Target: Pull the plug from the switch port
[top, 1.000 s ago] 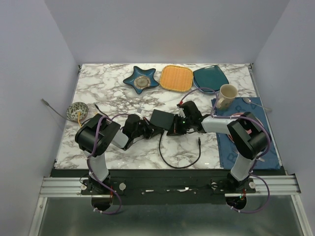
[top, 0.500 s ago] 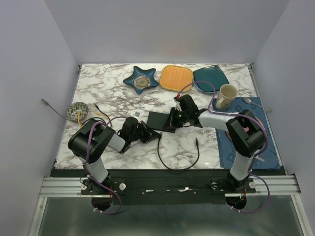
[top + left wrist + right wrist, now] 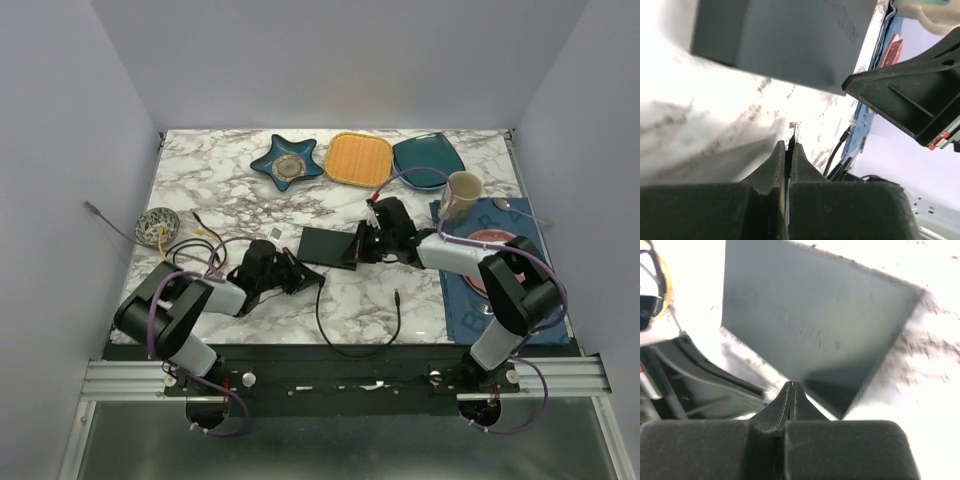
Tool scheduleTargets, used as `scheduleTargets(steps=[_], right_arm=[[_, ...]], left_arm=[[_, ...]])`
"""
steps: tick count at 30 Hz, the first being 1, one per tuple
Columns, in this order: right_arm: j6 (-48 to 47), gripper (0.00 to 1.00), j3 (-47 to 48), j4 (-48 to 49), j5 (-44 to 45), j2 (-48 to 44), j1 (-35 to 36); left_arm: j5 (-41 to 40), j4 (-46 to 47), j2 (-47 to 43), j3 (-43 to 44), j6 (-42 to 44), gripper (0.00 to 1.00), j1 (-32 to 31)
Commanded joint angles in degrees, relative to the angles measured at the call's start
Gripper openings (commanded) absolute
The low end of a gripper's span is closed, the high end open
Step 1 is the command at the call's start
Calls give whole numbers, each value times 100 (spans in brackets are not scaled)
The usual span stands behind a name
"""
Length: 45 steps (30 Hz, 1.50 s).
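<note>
Your left gripper (image 3: pixel 303 277) pinches what looks like the small plug (image 3: pixel 794 128), just apart from the switch (image 3: pixel 328 245), which lies flat beyond it. Your right gripper (image 3: pixel 357 253), fingers pressed together, hovers just above the switch's right end.

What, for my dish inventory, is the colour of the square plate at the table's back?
The square plate is orange, best seen in the top view.
</note>
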Motion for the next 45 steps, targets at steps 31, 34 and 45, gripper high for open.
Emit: scheduleTargets(steps=[31, 34, 45], right_arm=[[-566, 4, -1404, -206, 290, -3759, -5], [-663, 4, -1527, -215, 369, -3873, -5], [-900, 13, -1079, -470, 527, -3715, -5]], left_arm=[[-2289, -7429, -1225, 5108, 2481, 0, 4781], [-2077, -7145, -1163, 5008, 2408, 54, 4878], [-2031, -7276, -1813, 5342, 2802, 99, 4054]])
